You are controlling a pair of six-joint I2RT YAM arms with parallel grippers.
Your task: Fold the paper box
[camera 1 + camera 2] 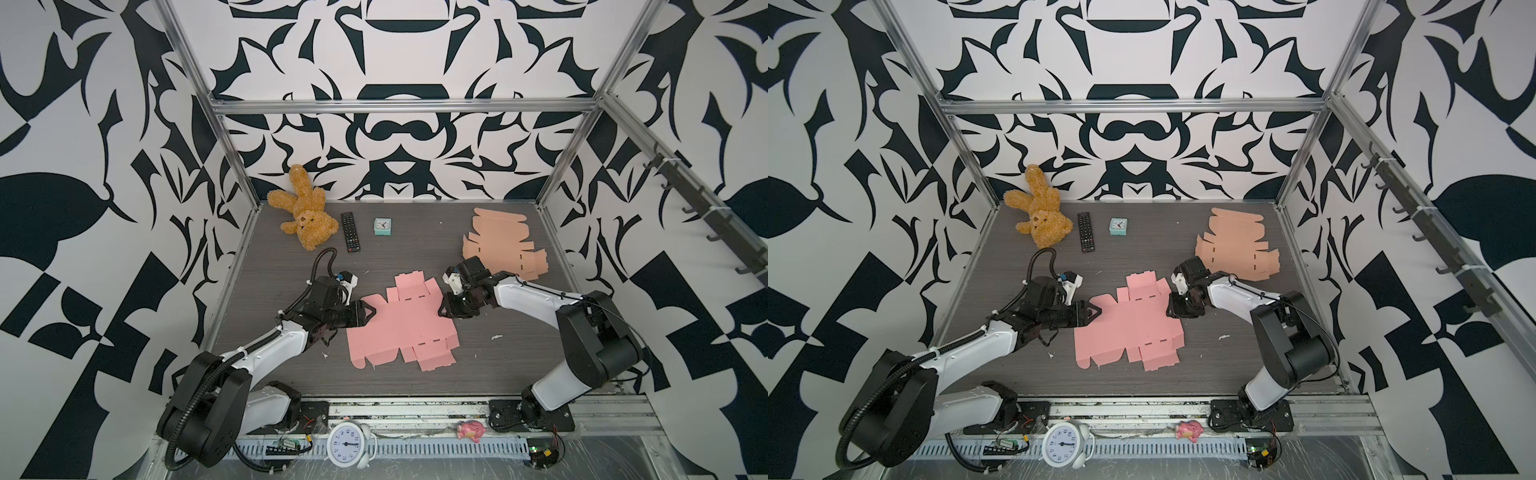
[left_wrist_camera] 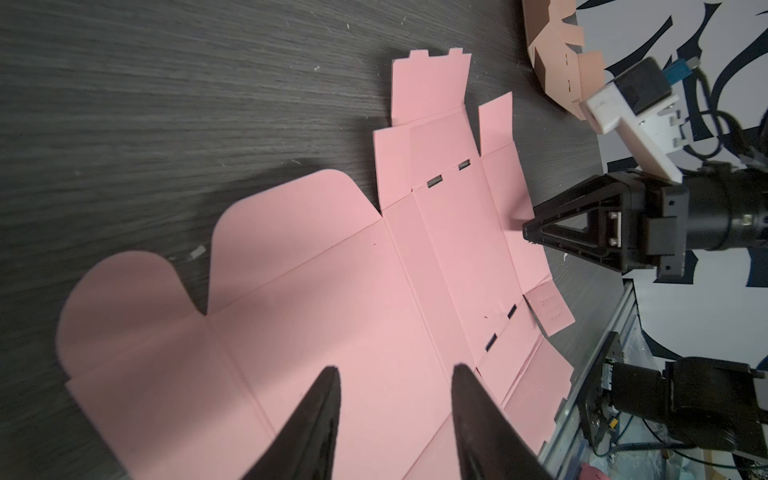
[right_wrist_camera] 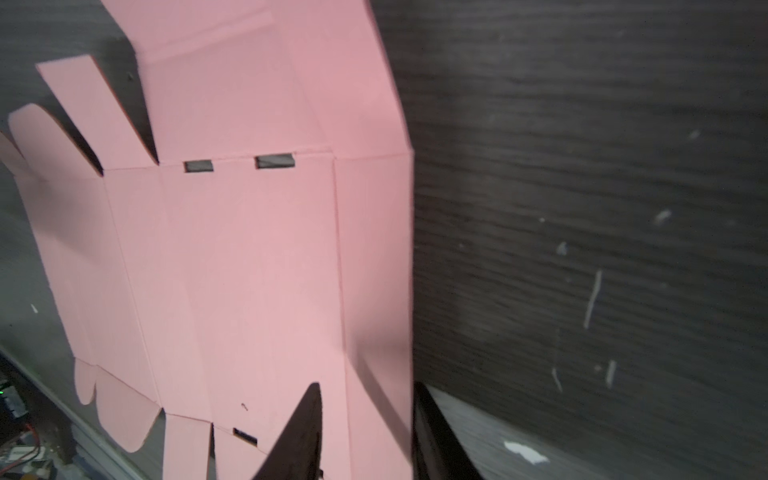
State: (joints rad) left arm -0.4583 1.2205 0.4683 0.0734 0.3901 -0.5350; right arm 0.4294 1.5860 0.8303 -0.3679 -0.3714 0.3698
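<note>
Paper box (image 1: pixel 399 328) flat; left gripper (image 1: pixel 371 314) jaws apart; right gripper (image 1: pixel 442 311) jaws apart astride edge, contact unclear.

Two flat boxes (image 1: pixel 399 328) (image 1: pixel 503 245), two clocks (image 1: pixel 382 227) (image 1: pixel 348 444), one plush bear (image 1: pixel 305 218), one remote (image 1: pixel 350 232) and one pink toy (image 1: pixel 470 431) are counted.

The pink box blank (image 2: pixel 332 311) is cut off by the frame edge in the left wrist view. Of the left gripper (image 2: pixel 395 369), only the two separated fingertips are seen. The tan blank (image 2: pixel 552 54) is cropped there as well, and in both top views one corner of it is covered by the right arm. The right wrist view is blurred, so it cannot be told whether the right gripper (image 3: pixel 366 385), its fingers apart, touches the pink box blank. The small clock (image 1: pixel 382 226) is too small for its face to be read.
</note>
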